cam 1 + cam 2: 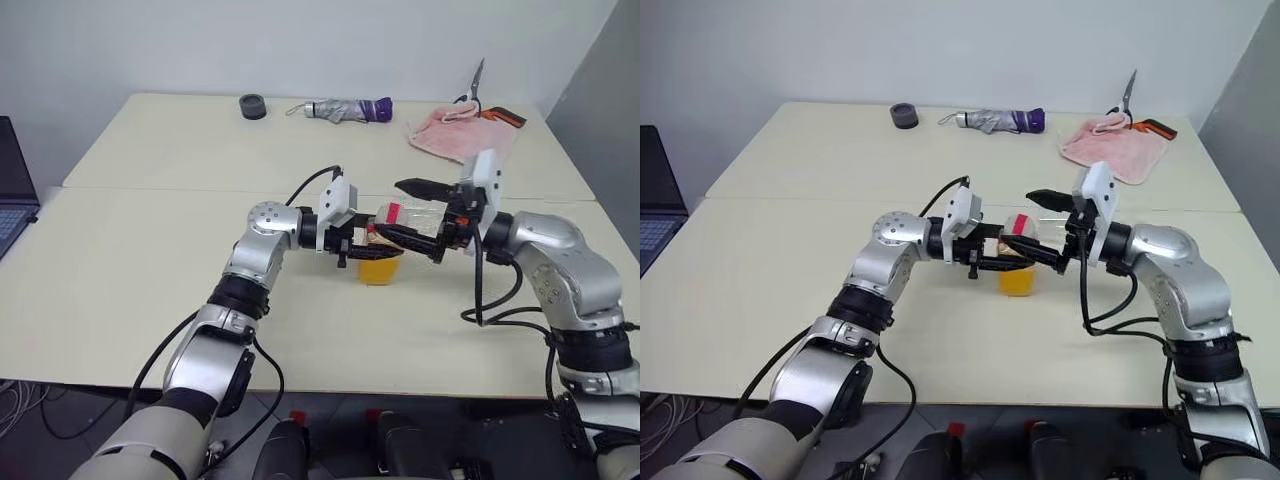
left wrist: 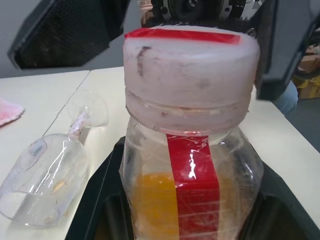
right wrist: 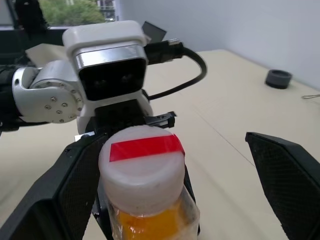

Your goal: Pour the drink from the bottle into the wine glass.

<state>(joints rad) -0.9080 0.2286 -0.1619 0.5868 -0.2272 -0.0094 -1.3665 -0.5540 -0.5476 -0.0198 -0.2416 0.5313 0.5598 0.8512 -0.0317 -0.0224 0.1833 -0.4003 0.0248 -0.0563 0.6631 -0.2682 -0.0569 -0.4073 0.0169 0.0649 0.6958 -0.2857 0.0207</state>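
My left gripper (image 1: pixel 366 246) is shut on the bottle (image 1: pixel 381 262) and holds it upright over the middle of the table. The bottle is clear, with a red strip (image 2: pixel 192 185) down its side and a whitish cap (image 3: pixel 141 165). The orange drink (image 2: pixel 152 205) fills its lower part. My right gripper (image 1: pixel 412 213) is open, level with the cap. One black finger (image 3: pixel 60 195) stands on each side of the cap, one right by it, the other apart from it. The wine glass (image 2: pixel 45 185) lies on its side on the table beside the bottle.
Along the far edge of the cream table (image 1: pixel 140 260) lie a black ring (image 1: pixel 253 106), a folded umbrella (image 1: pixel 340 109), a pink towel (image 1: pixel 462 133) and scissors (image 1: pixel 476 85). A laptop (image 1: pixel 12 200) sits at the far left.
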